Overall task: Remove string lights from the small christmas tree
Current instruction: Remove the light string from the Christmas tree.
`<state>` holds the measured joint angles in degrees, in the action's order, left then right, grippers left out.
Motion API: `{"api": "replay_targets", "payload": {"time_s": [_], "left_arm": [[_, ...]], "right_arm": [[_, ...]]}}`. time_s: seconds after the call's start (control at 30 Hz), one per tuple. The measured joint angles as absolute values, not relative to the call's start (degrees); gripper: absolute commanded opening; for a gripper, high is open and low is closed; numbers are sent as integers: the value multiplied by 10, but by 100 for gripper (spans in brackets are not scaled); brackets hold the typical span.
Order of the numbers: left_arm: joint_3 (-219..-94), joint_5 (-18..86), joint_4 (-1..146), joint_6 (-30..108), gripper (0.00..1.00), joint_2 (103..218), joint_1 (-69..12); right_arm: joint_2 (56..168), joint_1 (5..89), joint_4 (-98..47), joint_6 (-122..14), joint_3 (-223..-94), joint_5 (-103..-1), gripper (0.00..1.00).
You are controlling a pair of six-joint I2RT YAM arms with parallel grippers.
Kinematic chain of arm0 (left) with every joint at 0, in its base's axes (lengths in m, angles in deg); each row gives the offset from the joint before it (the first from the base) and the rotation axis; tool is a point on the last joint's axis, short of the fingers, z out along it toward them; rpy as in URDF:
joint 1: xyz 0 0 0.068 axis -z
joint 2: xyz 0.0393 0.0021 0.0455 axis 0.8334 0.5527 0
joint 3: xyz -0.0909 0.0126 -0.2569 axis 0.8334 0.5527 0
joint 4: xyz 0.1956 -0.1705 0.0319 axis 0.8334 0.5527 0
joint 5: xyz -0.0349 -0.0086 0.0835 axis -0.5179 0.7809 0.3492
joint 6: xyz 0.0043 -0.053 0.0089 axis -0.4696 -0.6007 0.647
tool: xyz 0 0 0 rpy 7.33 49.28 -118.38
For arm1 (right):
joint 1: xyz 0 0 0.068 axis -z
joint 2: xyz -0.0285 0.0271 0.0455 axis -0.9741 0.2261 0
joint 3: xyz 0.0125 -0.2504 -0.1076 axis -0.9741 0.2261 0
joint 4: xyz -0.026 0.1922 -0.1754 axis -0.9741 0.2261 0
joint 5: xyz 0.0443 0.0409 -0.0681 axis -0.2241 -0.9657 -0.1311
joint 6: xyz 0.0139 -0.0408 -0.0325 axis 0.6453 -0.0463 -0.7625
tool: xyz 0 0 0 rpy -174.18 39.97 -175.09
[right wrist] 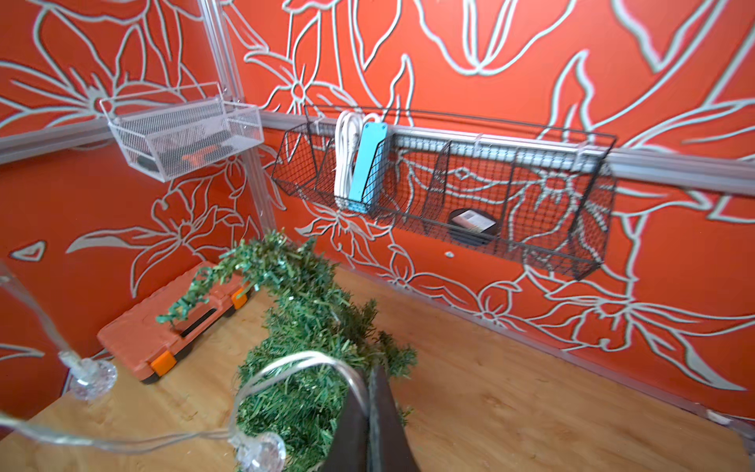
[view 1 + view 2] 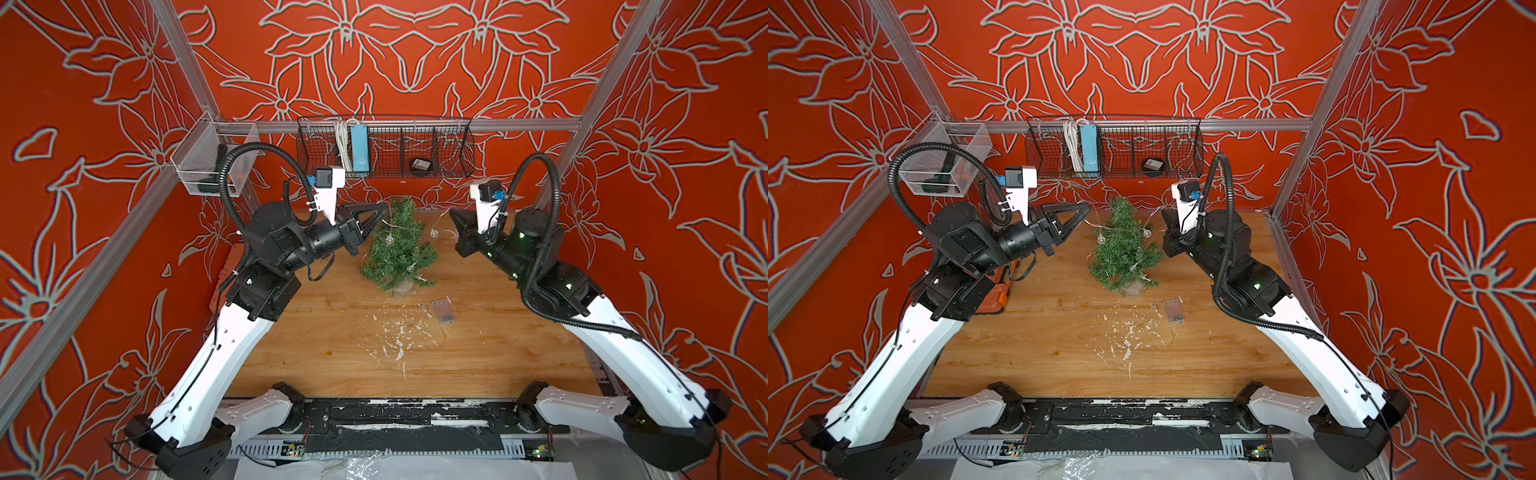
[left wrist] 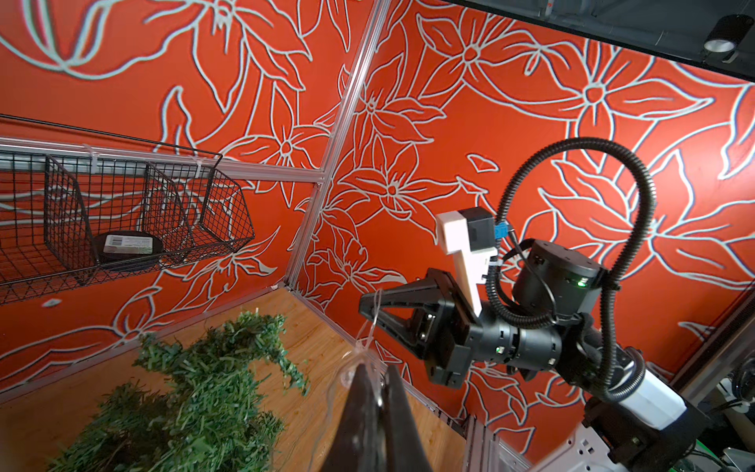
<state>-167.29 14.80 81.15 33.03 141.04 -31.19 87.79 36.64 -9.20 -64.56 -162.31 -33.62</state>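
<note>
The small christmas tree [image 2: 399,249] [image 2: 1123,249] stands on its pale base near the back of the wooden table, its tip bent. The string lights [image 2: 434,233] drape across it, pale wire with clear bulbs, and their clear battery box [image 2: 442,311] [image 2: 1173,311] lies on the table in front. My left gripper [image 2: 388,204] [image 3: 374,370] is beside the treetop on the left, shut on the wire next to a bulb [image 3: 351,374]. My right gripper [image 2: 452,211] [image 1: 369,370] is right of the tree, shut on a loop of the wire [image 1: 294,359].
A black wire basket [image 2: 453,145] on the back wall holds a blue power strip [image 2: 358,147] and a dark round item [image 2: 419,165]. A white mesh basket [image 2: 195,166] hangs at back left. An orange toolbox [image 2: 1000,291] lies under my left arm. White flecks [image 2: 399,332] dot the table.
</note>
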Motion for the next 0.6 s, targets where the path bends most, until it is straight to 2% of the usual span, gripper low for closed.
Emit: {"api": "replay_targets", "payload": {"time_s": [0.27, 0.6], "left_arm": [[-1753, 145, 815, 333, 0, 1465, -285], [-1949, 198, 850, 368, 0, 1609, -288]], "right_arm": [[842, 400, -97, -649, -1619, -316, 0], [931, 473, -107, -649, -1709, -348, 0]]}}
